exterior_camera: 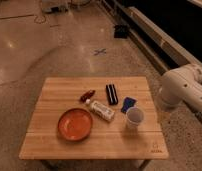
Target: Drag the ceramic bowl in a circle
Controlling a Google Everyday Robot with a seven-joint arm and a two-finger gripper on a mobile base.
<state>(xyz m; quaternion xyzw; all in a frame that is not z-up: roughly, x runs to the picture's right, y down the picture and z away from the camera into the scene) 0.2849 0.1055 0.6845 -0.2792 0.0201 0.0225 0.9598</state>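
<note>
The ceramic bowl [75, 124] is sitting upright on the wooden desk [54, 145], in the front-left part as the camera sees it, nearer the front edge than the back one. Nothing is touching it. Its closest neighbour is a white bottle [100, 110] lying on its side just off the bowl's right rim. Further right, a white cup [134, 117] is standing near the right edge, with a blue packet [127, 104] just behind it. A black bar [111, 94] and a small red item [87, 95] are lying toward the back middle.

The robot arm [186, 87] is hanging beyond the desk's right edge, showing its thick white links and its gripper. The jaws are inside the view, just right of the cup near that edge, but I cannot tell whether they are apart or together.

From the arm, the bowl is lying across the desk, toward the left and front, with the cup and bottle sitting between them. Being round, the bowl is offering no long axis, so any rim point should serve. The likely worry is the circle itself, since the bottle is crowding the right side and the front edge is close.
</note>
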